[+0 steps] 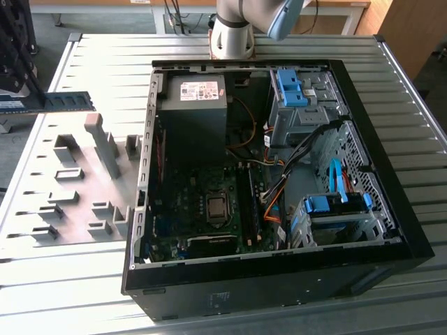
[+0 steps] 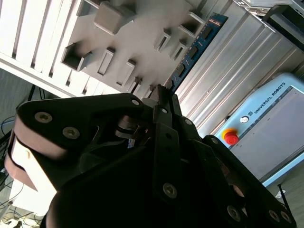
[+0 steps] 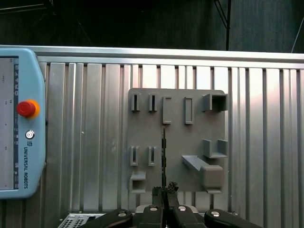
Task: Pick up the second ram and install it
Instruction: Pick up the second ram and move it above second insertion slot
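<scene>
My gripper (image 3: 164, 191) is shut on the second ram (image 3: 164, 152), a thin stick seen edge-on here, reaching out from the fingertips over the grey holder plate (image 3: 176, 109). The second wrist view shows the gripper (image 2: 159, 93) with the ram's blue-green board and black chips (image 2: 197, 45) running away from the fingers. In the exterior view the ram (image 1: 70, 101) juts in level from the exterior view's left, above the table beyond the holder plate (image 1: 77, 188). The open computer case (image 1: 272, 279) lies to the exterior view's right, its long memory slots (image 1: 248, 199) beside the processor socket (image 1: 217, 207).
Grey holder blocks (image 1: 105, 143) stand up from the plate. A teach pendant with a red stop button (image 3: 26, 108) lies on the ribbed metal table (image 3: 266, 142). Inside the case are a power supply (image 1: 194, 112), cables (image 1: 279, 188) and blue drive-bay latches (image 1: 335, 204). The arm's base (image 1: 232, 31) stands behind the case.
</scene>
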You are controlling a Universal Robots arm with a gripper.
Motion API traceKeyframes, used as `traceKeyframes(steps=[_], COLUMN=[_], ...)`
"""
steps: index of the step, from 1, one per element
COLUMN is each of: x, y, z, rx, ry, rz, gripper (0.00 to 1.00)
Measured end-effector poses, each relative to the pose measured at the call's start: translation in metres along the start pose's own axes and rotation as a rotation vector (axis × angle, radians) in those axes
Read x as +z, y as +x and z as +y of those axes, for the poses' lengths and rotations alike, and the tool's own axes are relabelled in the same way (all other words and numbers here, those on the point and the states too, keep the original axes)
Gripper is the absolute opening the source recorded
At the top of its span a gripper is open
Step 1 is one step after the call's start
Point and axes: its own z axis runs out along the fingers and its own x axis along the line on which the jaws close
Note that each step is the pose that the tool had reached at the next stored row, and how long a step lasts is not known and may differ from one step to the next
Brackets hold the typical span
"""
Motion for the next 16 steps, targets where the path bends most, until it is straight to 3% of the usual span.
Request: traceKeyframes(steps=[16], x=[-0.0006], y=[0.0], z=[-0.0195], rx=[0.0], ry=[0.0], rz=[0.0], gripper=[0.14])
